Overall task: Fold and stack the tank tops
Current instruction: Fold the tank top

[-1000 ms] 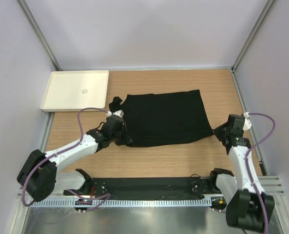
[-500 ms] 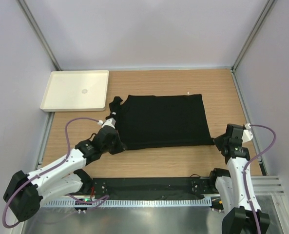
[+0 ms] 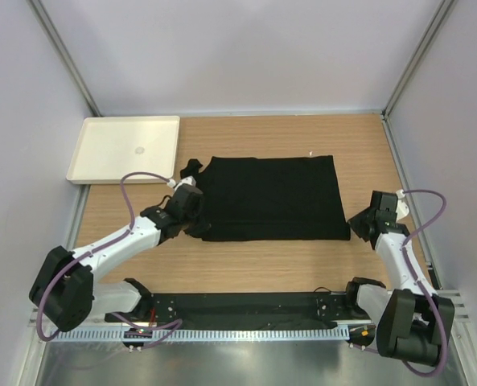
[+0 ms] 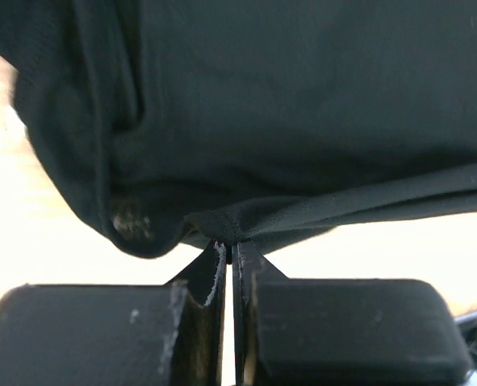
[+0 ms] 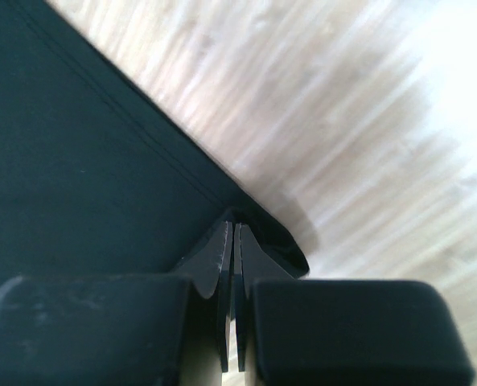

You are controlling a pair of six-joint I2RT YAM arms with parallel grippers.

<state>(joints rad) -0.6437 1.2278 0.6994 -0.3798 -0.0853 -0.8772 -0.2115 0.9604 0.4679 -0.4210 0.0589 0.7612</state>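
Black jersey is pinched in both tools along the near edge of the garment. Nearest to us, the left tool [image 4: 230, 251] has its jaws closed on a small bunch of cloth at the near-left corner of the tank top [image 3: 270, 197]. The right tool [image 5: 232, 237] is closed likewise on the near-right corner, where the cloth just peeks past the tips. Between them the near edge runs fairly straight across the wooden worktop [image 3: 286, 261]. The body of the tank top lies flat beyond the tools, about mid-worktop, with its shoulder straps [image 3: 191, 169] bunched at the far-left corner. Farther off, at the far left, a white tray [image 3: 101, 157] sits apart from the cloth.

We judge the step in hand to be a fold, with the near edge carried over toward the far edge. To do it well we should raise both corners together and at one height, and hold the edge taut between the tools so the middle does not sag. We should then lay it in line with the far edge and let go only once the cloth rests flat. The left grip looks thin, so a jerk might slip it.
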